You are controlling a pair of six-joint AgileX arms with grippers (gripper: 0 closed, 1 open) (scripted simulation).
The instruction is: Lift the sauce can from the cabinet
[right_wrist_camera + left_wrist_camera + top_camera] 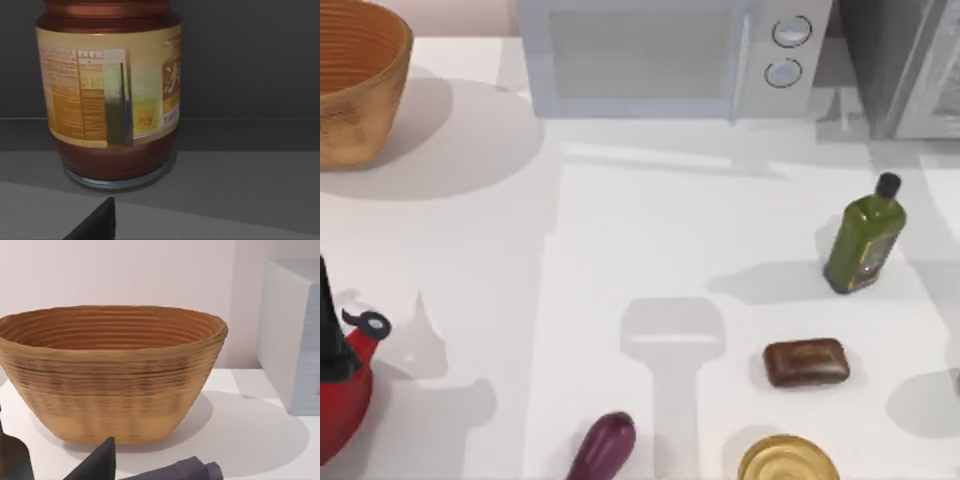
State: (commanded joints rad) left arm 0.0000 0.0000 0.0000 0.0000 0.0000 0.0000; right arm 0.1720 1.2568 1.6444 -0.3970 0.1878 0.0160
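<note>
The sauce can (111, 95) is standing upright in the right wrist view, its long axis running vertically, its tan-orange printed label facing the camera and its dark reddish-brown base resting on a grey shelf surface against a dark grey back wall; it is sitting inside the shaded interior of the cabinet (905, 65), which is occupying the far right corner of the table in the top view, dark speckled side and pale framed panel showing. A single dark fingertip (97, 222) of the right gripper is poking into the right wrist view in front of the can, apart from it and touching nothing; whether that gripper is spread or pressed together cannot be told. The left gripper's dark fingers (100, 462) are showing in the left wrist view, facing a woven basket (112, 372) and holding nothing; how far they are parted cannot be told either. The basket (355, 85) is sitting at the far left corner of the table (620, 260), its ribbed interior holding nothing visible. A white microwave (675, 55) with two round knobs is standing along the back edge, between basket and cabinet; a green bottle (865, 240) with a black cap is standing on the right side; nearer, a brown bar (807, 362), a gold-topped can (788, 462), an aubergine (603, 447) and, at the left edge, a red kettle (342, 385) are lying well apart.
</note>
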